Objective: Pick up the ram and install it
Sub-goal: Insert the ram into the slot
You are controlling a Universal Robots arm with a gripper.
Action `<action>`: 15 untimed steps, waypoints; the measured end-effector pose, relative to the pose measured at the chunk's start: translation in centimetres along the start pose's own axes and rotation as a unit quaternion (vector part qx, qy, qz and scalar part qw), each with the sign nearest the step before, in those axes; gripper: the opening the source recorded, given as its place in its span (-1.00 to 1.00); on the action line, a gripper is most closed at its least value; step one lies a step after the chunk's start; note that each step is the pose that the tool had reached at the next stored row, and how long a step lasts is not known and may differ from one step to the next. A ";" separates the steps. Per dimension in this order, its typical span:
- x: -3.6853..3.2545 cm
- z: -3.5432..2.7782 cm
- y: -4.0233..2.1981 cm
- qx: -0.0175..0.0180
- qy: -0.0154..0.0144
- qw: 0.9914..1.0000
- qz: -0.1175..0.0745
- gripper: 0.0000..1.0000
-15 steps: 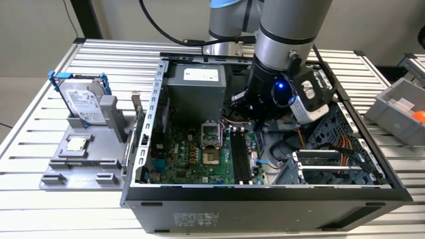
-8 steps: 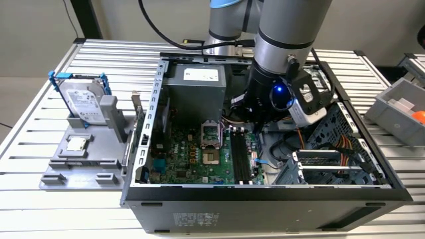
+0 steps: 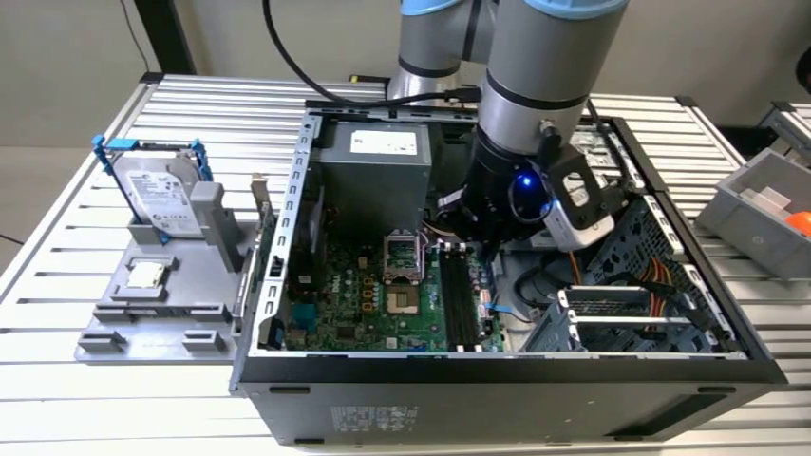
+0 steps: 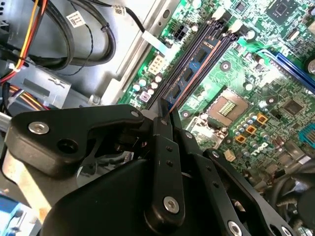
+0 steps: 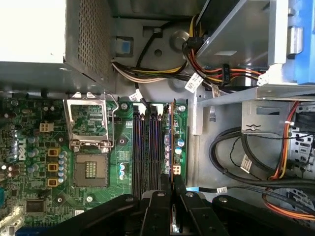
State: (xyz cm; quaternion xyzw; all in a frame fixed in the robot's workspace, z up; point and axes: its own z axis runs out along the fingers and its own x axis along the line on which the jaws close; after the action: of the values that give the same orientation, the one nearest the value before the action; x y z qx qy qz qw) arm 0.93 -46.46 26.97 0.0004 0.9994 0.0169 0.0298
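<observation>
Ram is the thing to look at: the thin, long, dark blue-green memory stick (image 5: 173, 147) with small black chips (image 4: 187, 76) is held on its edge above the circuit board, beside the long black slots (image 5: 142, 147). It is on the side farthest from the square silver chip socket (image 5: 88, 128).

The black gripper (image 5: 173, 189) has its jaws pressed together on the stick, one finger on each flat side. In the second wrist view the gripper (image 4: 166, 118) pinches the stick the same way, and the stick runs away from it above the board.

The slots and the socket sit on the green circuit board (image 3: 355, 304), which lies flat on the floor of the open dark grey metal computer case (image 3: 507, 380). The thick grey robot arm (image 3: 538, 85) reaches down into the case from above. A grey metal power box (image 3: 374, 166) sits at the far end of the case. Red, yellow and black wires (image 5: 275, 162) lie beside the board.

Outside the case, toward the exterior view's left, a silver hard drive in a blue frame (image 3: 159, 195) stands upright on a grey plastic stand (image 3: 152, 313). Everything rests on a silver table with ridges (image 3: 76, 399).
</observation>
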 end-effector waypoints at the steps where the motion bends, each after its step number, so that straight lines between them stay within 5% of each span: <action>1: 0.01 0.17 -0.01 0.000 0.000 1.000 0.000 -1.00; 6: 0.06 0.91 -0.03 0.000 -0.001 1.000 0.000 -1.00; 15: 0.06 1.03 -0.03 0.000 -0.001 1.000 0.000 -1.00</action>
State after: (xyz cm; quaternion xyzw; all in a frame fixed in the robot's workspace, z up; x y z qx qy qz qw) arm 0.93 -46.46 25.94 0.0004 0.9994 0.0169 0.0305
